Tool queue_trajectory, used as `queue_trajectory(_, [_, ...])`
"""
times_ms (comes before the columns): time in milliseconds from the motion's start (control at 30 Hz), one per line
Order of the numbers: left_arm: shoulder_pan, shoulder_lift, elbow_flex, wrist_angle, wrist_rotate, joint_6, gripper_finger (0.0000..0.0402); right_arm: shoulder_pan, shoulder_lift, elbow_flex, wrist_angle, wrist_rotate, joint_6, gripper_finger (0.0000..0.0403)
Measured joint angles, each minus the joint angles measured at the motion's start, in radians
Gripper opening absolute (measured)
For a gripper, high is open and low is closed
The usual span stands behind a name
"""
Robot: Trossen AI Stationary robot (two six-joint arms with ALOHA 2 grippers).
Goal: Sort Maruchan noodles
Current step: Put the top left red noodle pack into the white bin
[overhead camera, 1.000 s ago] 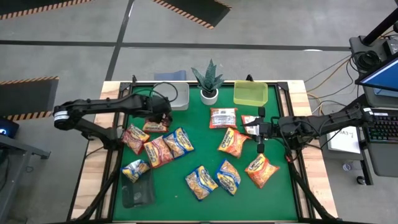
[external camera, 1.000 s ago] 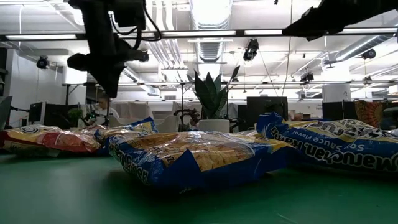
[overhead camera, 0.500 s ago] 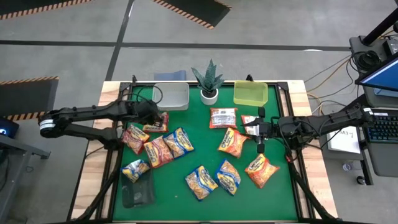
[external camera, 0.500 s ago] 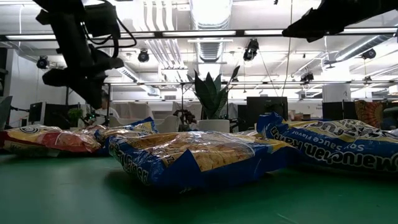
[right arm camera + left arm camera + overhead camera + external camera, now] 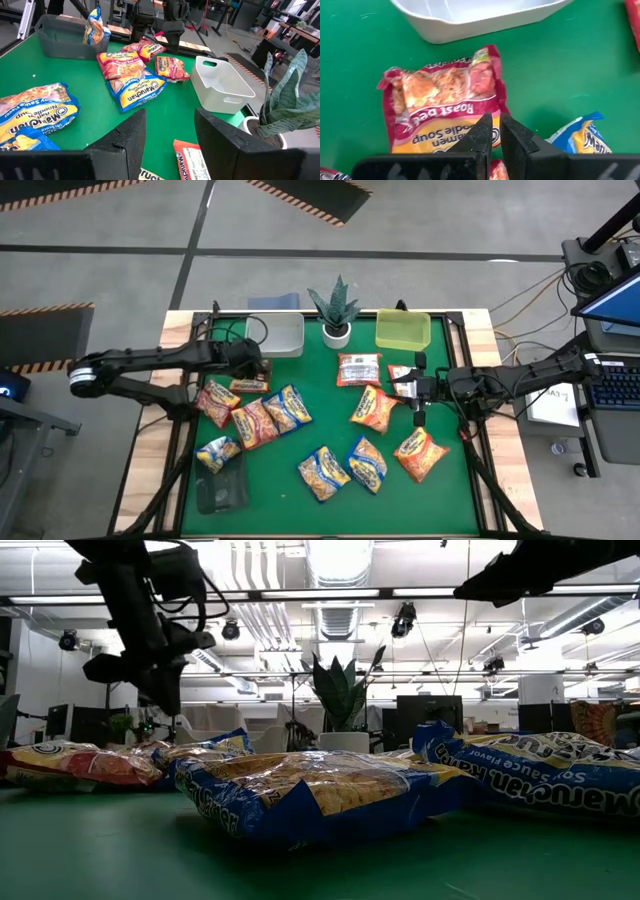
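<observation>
A: We log the left gripper pressed together, empty, hovering over the Roast Beef packet, which lies flat on the green mat just beside the white bin.

B: Agreed, we judge a pick is starting; its fingers must spread first. The right gripper waits spread near the yellow bin (holding nothing).
</observation>
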Motion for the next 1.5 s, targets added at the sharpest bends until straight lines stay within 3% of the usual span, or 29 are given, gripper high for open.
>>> queue_trajectory(167, [0.079,-0.005,-0.025,-0.037,0.010,0.020,0.0018,0.000,0.000,0.000,0.000,0.000,0.001,0.0156])
queue_trajectory(367, [0.273,-0.102,-0.187,0.213,0.332,0.068,0.0038,0.000,0.000,-0.001,-0.023,0.000,0.003,0.0160])
queue_trajectory(533, [0.348,-0.161,-0.242,0.182,0.439,0.090,0.0094,0.000,0.000,-0.001,-0.040,0.000,0.010,0.0160])
queue_trajectory(633, [0.354,-0.187,-0.229,0.093,0.430,0.083,0.0138,0.000,0.000,-0.001,-0.043,0.000,0.009,0.0160])
queue_trajectory(800, [0.355,-0.200,-0.146,-0.127,0.237,0.122,0.0179,0.000,0.000,-0.001,-0.041,0.000,0.009,0.0160])
queue_trajectory(1100, [0.376,-0.166,-0.182,-0.049,0.285,0.159,0.0189,0.000,0.000,-0.001,-0.041,0.000,0.010,0.0160])
queue_trajectory(1500, [0.377,-0.126,-0.220,0.057,0.259,0.155,0.0272,0.000,0.000,-0.002,-0.042,0.000,0.010,0.0160])
